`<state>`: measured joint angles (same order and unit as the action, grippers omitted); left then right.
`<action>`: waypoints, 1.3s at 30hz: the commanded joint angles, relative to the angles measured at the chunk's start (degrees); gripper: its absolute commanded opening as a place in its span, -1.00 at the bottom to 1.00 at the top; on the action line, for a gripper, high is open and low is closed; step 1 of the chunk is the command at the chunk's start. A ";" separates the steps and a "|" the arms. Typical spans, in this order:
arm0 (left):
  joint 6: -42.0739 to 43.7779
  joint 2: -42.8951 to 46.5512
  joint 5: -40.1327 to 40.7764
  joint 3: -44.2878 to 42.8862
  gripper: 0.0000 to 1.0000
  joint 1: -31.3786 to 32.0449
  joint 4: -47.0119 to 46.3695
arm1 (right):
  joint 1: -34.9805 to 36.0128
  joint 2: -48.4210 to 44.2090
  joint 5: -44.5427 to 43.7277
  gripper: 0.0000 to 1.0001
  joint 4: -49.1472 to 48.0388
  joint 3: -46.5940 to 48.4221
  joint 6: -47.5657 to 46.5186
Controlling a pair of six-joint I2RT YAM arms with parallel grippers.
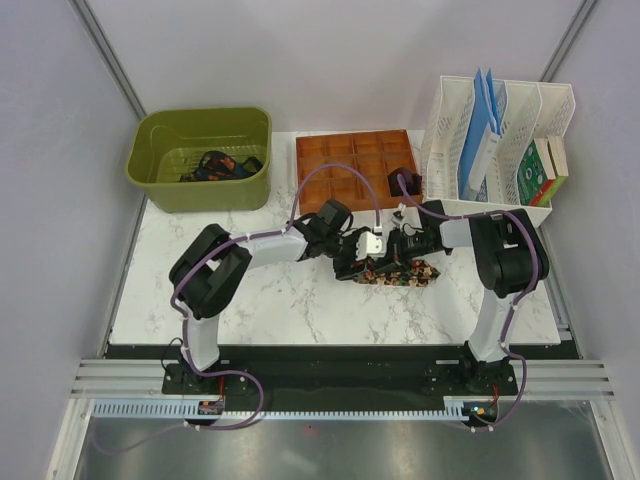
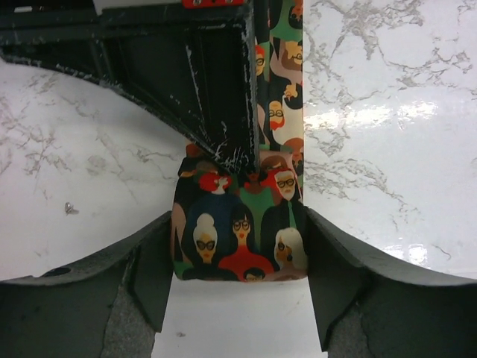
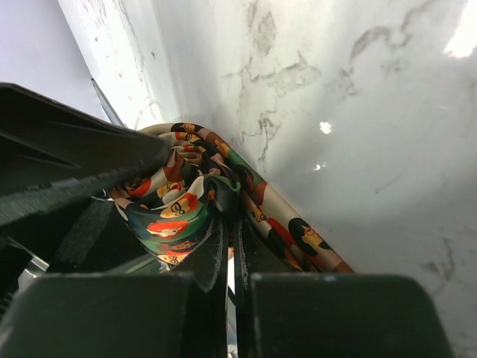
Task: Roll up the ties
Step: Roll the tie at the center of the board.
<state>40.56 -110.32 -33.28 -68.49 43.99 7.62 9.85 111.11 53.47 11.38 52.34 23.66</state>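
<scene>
Top external view gives us both arms meeting just right of the middle of the marble table (image 1: 250, 310), where the patterned tie (image 1: 405, 274) lies bunched between the left gripper (image 1: 352, 264) and the right gripper (image 1: 402, 250). In the left wrist view we see the tie (image 2: 238, 239), printed with faces in red, green and orange on black, partly wound into a small roll at the lower centre of the frame, with its unrolled strip running up to the top edge. The left gripper (image 2: 238, 224) stands wide, one finger against each side of the roll; we cannot tell whether it presses or only flanks it. The right gripper (image 2: 216, 112) comes down from the top of that frame onto the roll. In the right wrist view the right gripper (image 3: 227, 216) has its fingers drawn tight together, with a fold of the tie (image 3: 179, 209) pinched at their tips and the cloth curled around them. At the upper left of the top view a green bin (image 1: 160, 180) holds darker ties (image 1: 215, 165); beside it sits a brown tray (image 1: 340, 160) with a dark roll (image 1: 403, 183) in one right-hand compartment.
</scene>
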 commanded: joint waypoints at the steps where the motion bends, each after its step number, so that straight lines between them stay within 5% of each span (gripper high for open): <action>1: 3.13 -0.42 -1.44 -2.35 0.37 1.54 0.56 | 1.75 2.97 -9.44 -1.00 0.31 -0.83 -3.01; 10: -0.47 -3.67 0.67 -5.25 -0.11 4.09 0.47 | 3.34 3.32 -8.65 -1.00 -1.09 -0.66 -1.78; 17: -1.36 -6.39 2.95 -7.62 -0.31 6.11 2.31 | 3.95 2.45 -6.89 -0.99 -1.71 -0.04 -0.55; 32: 2.25 -11.32 8.32 -8.51 -0.67 6.20 17.61 | -1.76 -3.62 -2.76 -0.26 14.09 3.20 -8.27; 39: 1.37 -12.90 9.63 -10.17 -0.71 6.20 18.66 | -3.08 -7.39 -0.74 -0.22 15.87 4.09 -7.32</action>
<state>40.82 -117.49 -27.44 -79.88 49.19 18.81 6.79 107.83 51.51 24.97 54.70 17.54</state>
